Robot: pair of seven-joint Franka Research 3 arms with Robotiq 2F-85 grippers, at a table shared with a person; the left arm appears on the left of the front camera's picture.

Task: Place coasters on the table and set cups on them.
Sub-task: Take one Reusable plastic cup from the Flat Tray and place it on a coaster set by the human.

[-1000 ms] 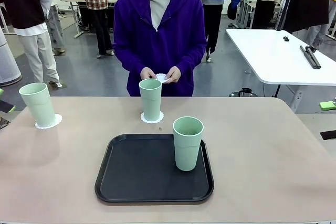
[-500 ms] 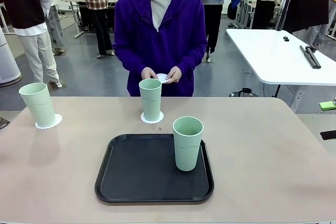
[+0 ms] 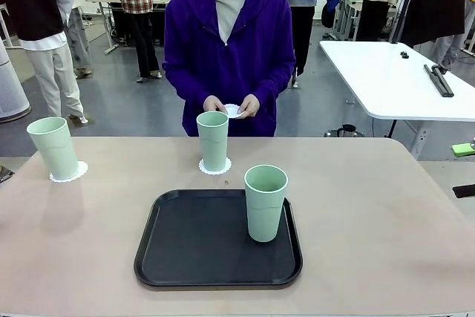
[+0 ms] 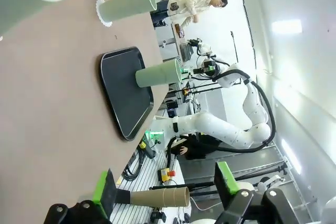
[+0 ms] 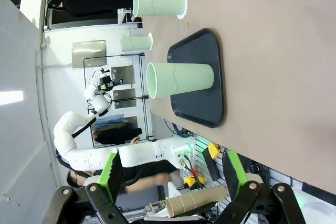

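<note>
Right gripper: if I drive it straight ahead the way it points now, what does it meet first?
Most likely the cup standing on the black tray. It sits about in line with the open right gripper, though depth is hard to judge.

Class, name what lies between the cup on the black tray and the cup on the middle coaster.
Front view: the tray's far rim and a strip of bare table, between tray cup and middle cup.

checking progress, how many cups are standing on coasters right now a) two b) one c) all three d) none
a: the left cup stands on the left coaster, the middle cup on the middle coaster, while the third cup stands on the tray.
</note>
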